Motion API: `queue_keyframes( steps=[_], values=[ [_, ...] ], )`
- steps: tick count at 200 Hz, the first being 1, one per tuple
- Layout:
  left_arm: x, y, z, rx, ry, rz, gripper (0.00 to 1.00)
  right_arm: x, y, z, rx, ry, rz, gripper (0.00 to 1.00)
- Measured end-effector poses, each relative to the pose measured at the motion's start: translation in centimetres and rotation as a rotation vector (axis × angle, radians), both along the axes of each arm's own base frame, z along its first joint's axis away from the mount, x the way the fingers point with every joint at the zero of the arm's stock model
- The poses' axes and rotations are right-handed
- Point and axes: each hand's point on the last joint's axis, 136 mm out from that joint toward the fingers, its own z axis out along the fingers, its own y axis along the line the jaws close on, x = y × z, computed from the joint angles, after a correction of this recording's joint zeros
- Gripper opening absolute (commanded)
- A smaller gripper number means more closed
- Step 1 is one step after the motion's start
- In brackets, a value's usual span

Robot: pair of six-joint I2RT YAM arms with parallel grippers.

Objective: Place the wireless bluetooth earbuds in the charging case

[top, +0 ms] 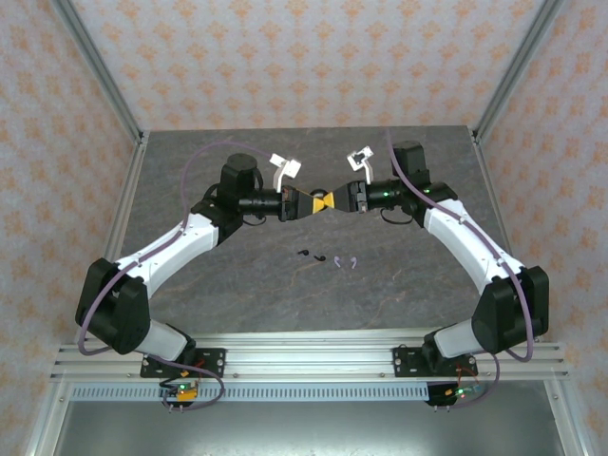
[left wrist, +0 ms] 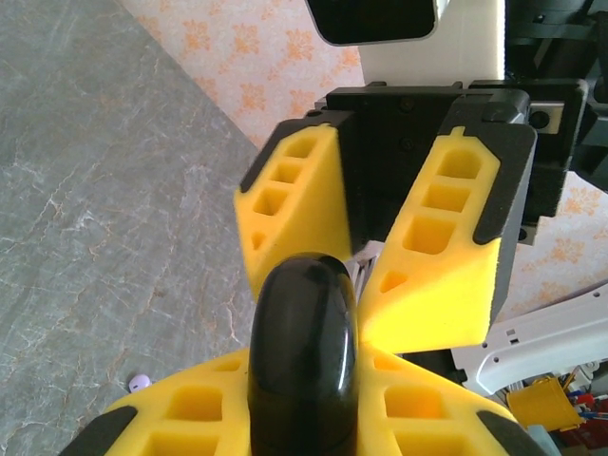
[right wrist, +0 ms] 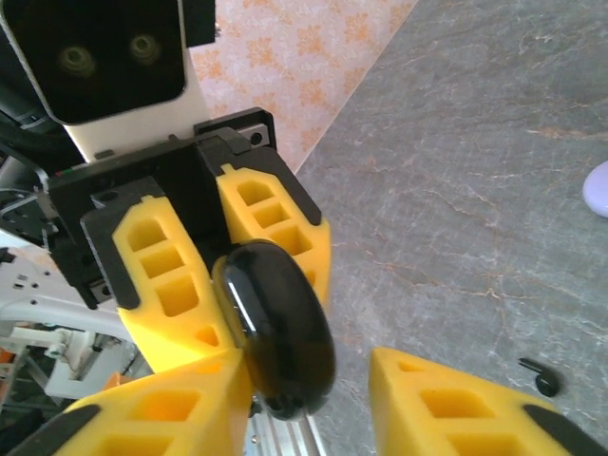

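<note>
A glossy black charging case [left wrist: 304, 351] hangs in the air above the table's middle, where my two grippers meet tip to tip. My left gripper [left wrist: 304, 385] is shut on the case [right wrist: 275, 323], its yellow pads pressed on both flat sides. My right gripper [right wrist: 309, 380] faces it with its jaws spread; one pad touches the case and the other stands clear of it. On the table below lie two black earbuds [top: 311, 255] and two pale lavender earbuds [top: 345, 263]. One black earbud [right wrist: 541, 378] shows in the right wrist view.
The grey marbled table [top: 237, 285] is ringed by patterned walls with metal corner posts [top: 100, 66]. A pale lavender bit [left wrist: 140, 384] lies on the table below the left gripper. Another lavender piece [right wrist: 598, 188] is cut off by the right wrist view's edge.
</note>
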Motion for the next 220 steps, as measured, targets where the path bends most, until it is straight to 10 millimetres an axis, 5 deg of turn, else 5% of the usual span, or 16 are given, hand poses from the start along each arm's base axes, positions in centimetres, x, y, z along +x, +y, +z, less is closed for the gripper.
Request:
queue_keyframes(
  steps=[149,220],
  values=[
    [-2.0,0.1,-0.6,0.081,-0.003,-0.099,0.15,-1.6,-0.6,2.8,-0.031,-0.082,0.063,0.45],
    [-2.3,-0.1,0.5,0.068,-0.037,-0.133,0.15,-2.0,0.3,1.1,-0.06,-0.038,0.119,0.41]
  ],
)
